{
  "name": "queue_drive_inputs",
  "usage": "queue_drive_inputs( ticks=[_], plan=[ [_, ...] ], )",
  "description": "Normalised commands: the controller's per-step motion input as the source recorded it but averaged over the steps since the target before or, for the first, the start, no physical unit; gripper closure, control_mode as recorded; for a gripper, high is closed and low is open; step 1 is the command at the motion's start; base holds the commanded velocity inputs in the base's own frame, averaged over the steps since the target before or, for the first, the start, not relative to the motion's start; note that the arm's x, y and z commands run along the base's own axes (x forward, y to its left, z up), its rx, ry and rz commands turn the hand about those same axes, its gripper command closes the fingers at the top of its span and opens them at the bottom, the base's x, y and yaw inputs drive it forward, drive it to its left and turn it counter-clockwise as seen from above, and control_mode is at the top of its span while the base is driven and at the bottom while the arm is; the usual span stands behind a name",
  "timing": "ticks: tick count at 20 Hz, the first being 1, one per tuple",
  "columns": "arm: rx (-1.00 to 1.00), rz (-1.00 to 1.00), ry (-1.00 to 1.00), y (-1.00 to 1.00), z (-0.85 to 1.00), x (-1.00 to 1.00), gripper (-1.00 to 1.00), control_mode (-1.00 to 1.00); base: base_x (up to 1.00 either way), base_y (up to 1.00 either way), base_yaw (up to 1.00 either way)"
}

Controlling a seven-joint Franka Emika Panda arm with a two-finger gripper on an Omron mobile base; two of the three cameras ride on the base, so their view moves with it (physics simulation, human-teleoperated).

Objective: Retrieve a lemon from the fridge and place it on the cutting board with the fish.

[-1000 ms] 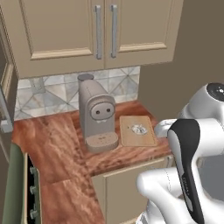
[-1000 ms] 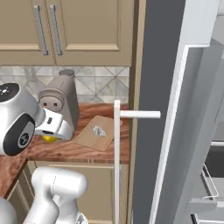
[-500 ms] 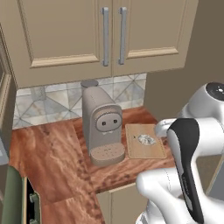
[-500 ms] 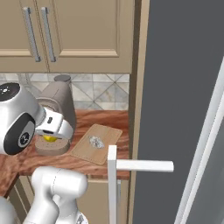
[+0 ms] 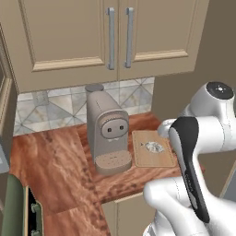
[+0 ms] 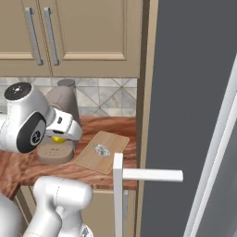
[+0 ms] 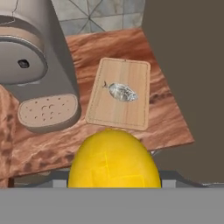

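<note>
The fridge (image 6: 190, 111) fills the right half of the right base view as a tall dark grey side panel, with its pale open door edge running down the far right and a white door handle jutting across the lower middle. Beige wall cabinets (image 5: 110, 37) with two vertical bar handles span the top of the left base view, above a tiled backsplash (image 5: 41, 103). Below them the reddish-brown countertop (image 5: 50, 161) stretches across the middle of that frame. The white arm (image 5: 198, 152) rises from the lower right of the left base view, covering the counter's right end.

A grey coffee machine (image 5: 108, 131) stands upright at the centre of the left base view, at the back of the counter. Just to its right — close beside it but not touching — lies the cutting board (image 5: 152, 148), flat on the countertop; in the hand view it sits in the upper middle of the frame (image 7: 119, 92), tilted slightly clockwise. The fish (image 7: 122, 92), a small silvery lump, rests on the board near its middle.

The lemon (image 7: 113, 162) bulges up at the bottom centre of the hand view, bright yellow, below the board's near edge in the frame. In the right base view it shows as a yellow spot (image 6: 58, 139) at left centre, in front of the coffee machine, tucked under the gripper (image 6: 60, 135) — the jaws are set wide around the lemon, holding it above the counter.
</note>
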Motion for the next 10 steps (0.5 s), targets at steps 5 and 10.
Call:
queue_drive_inputs(
  ticks=[5, 10],
  plan=[
    [-0.01, -0.08, 0.03, -0.23, -0.35, 0.49, 1.00, -1.00, 0.00, 0.00, 0.00],
    [0.01, -0.16, 0.08, -0.28, -0.28, 0.38, 1.00, -1.00, 0.00, 0.00, 0.00]
  ],
)
